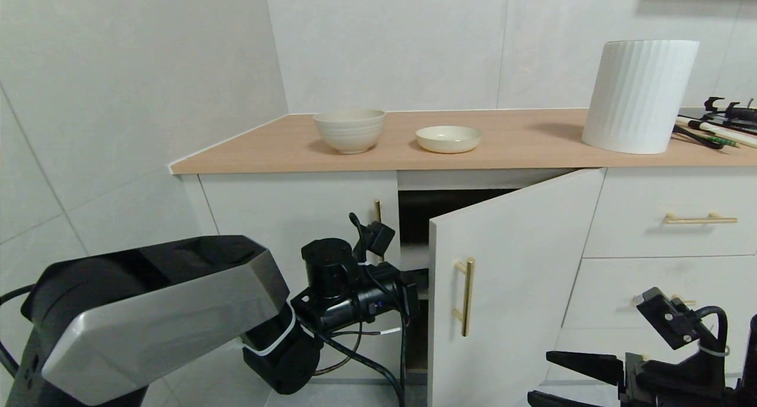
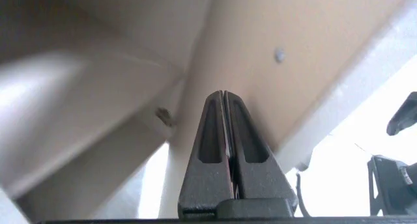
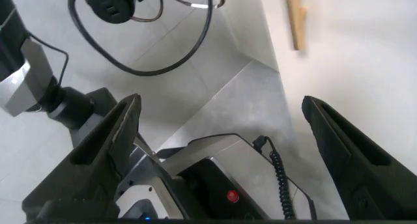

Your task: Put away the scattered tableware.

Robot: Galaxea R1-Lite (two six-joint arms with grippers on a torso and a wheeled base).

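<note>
A beige ribbed bowl (image 1: 349, 131) and a small shallow cream dish (image 1: 448, 139) stand on the wooden countertop (image 1: 532, 144). Below them a white cabinet door (image 1: 508, 277) with a gold handle (image 1: 465, 297) stands ajar. My left arm's wrist (image 1: 355, 288) is at the gap beside the door's edge, and my left gripper (image 2: 223, 97) is shut on nothing, pointing into the cabinet's inside. My right gripper (image 1: 568, 382) hangs low before the drawers, open and empty (image 3: 220, 100).
A tall white ribbed container (image 1: 641, 95) stands on the counter's right, with several dark-handled utensils (image 1: 715, 129) beside it. Drawers with gold handles (image 1: 701, 219) are to the right of the open door. A tiled wall closes the left side.
</note>
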